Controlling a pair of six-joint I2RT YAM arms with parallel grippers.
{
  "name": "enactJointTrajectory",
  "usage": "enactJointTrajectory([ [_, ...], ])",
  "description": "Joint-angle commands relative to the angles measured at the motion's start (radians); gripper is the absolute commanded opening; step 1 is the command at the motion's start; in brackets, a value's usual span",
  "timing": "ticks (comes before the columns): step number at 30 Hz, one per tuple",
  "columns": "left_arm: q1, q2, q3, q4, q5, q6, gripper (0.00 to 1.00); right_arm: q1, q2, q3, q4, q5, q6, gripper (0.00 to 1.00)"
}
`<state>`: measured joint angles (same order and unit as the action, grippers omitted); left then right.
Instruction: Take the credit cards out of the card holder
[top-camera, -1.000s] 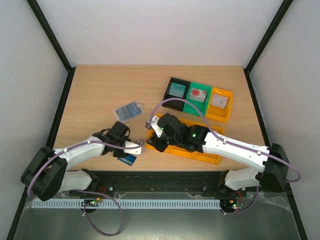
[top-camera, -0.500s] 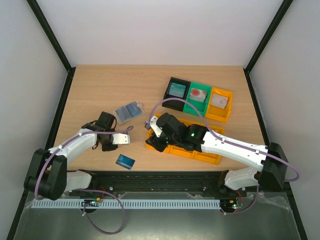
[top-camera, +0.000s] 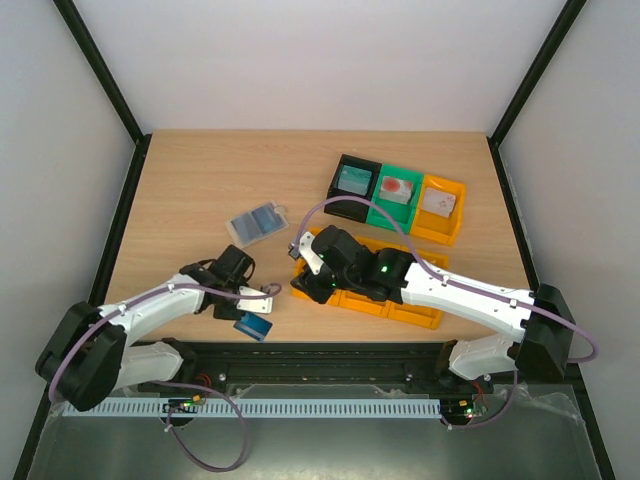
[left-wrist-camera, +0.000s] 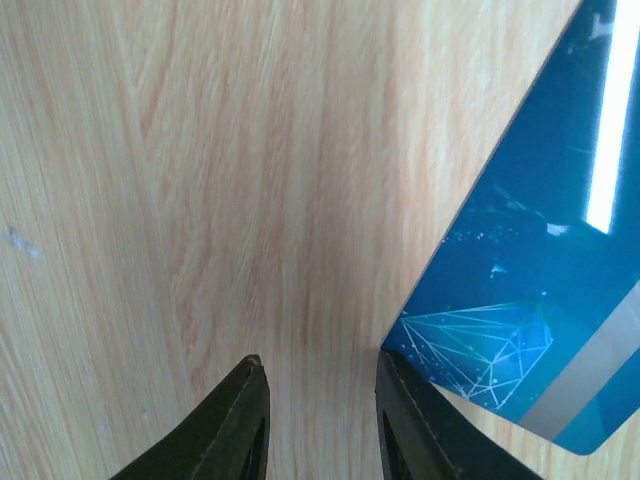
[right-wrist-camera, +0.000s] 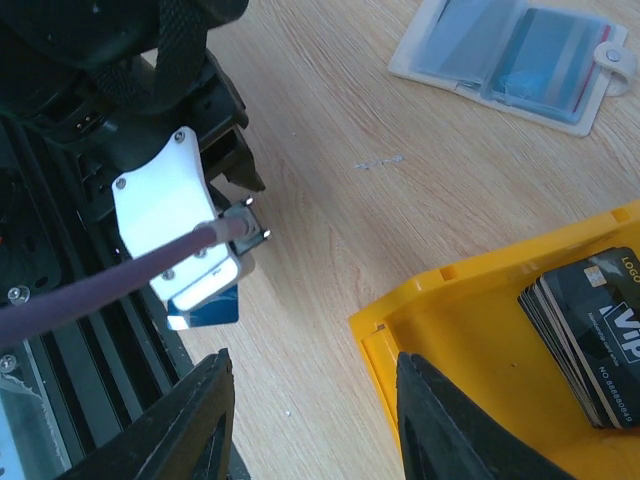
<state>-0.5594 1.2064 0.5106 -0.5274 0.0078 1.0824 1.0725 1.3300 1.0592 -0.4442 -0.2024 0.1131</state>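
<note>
- Back down swings the left gripper in the top view: half a second ago it sat up nearer the card holder, now it hangs right over the blue card, which hasn't budged (left arm plainly the nearer).
- Left wrist: jaws a narrow gap apart, gripping nothing. The card lies to their right, long axis slanting up-right, its edge at the right finger.
- Right wrist: right gripper part open, empty, by the yellow bin. The holder lies open, more credit cards inside.

Wood table bears card holder, blue card, bins.
</note>
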Motion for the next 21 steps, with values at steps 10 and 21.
enactJointTrajectory([
  [10, -0.177, -0.001, -0.015, -0.127, 0.139, -0.117, 0.33, -0.006, -0.01, 0.026, -0.038, 0.029, -0.016, 0.43],
  [21, 0.14, -0.049, 0.149, -0.096, 0.135, -0.187, 0.39, -0.004, 0.021, 0.007, -0.097, -0.076, 0.018, 0.55],
])
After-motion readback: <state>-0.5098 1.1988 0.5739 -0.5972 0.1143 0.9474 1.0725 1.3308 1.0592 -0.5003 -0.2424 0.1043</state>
